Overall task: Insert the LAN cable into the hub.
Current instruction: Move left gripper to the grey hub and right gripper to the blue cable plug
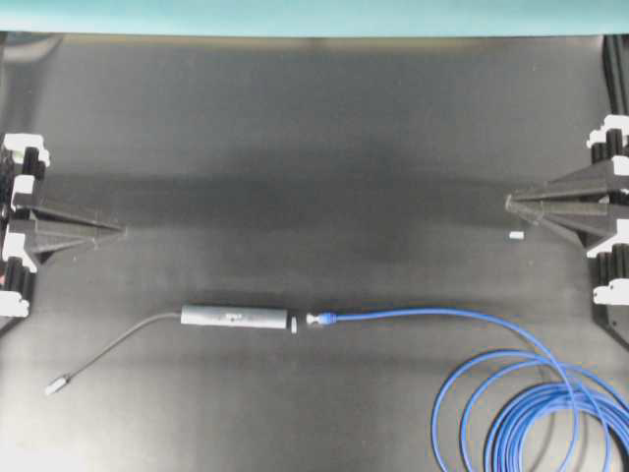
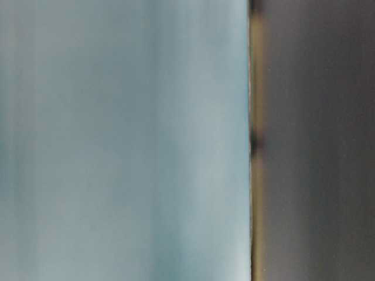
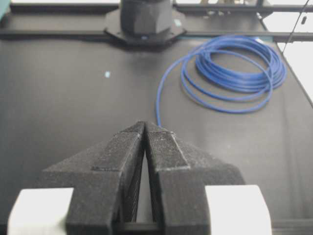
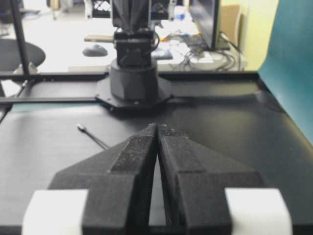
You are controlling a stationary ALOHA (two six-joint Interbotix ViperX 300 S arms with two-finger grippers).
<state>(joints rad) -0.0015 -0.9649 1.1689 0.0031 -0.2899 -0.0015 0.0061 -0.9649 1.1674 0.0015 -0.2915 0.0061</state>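
- Overhead view: hub lies flat on the black table, a slim silver-grey bar with its thin grey lead trailing off to the left and ending in a small silvery plug. LAN cable lies in line with it on the right, its plug just beside the hub's open end but not in it, with a narrow gap between. The rest of the cable curves away into loose loops at the lower right. Left gripper and right gripper sit well apart at the table's edges, each with jaws pressed together and holding nothing.
- Table-level view: only blur, a pale surface and a dark one; nothing useful to tell.
- Left wrist view: fingers closed on each other, empty; the blue loops lie far ahead on the table.
- Right wrist view: fingers likewise closed and empty; the grey lead's plug shows at the left.
- Handling, as I judge it: both pieces look light and likely to slide on the smooth top. The hub is rigid, so pinch it across its narrow sides near the middle to brace it. The cable is limp, so grip the booted part right behind the plug, or it will bend instead of pushing in. The coil's drag may tug the plug off line.
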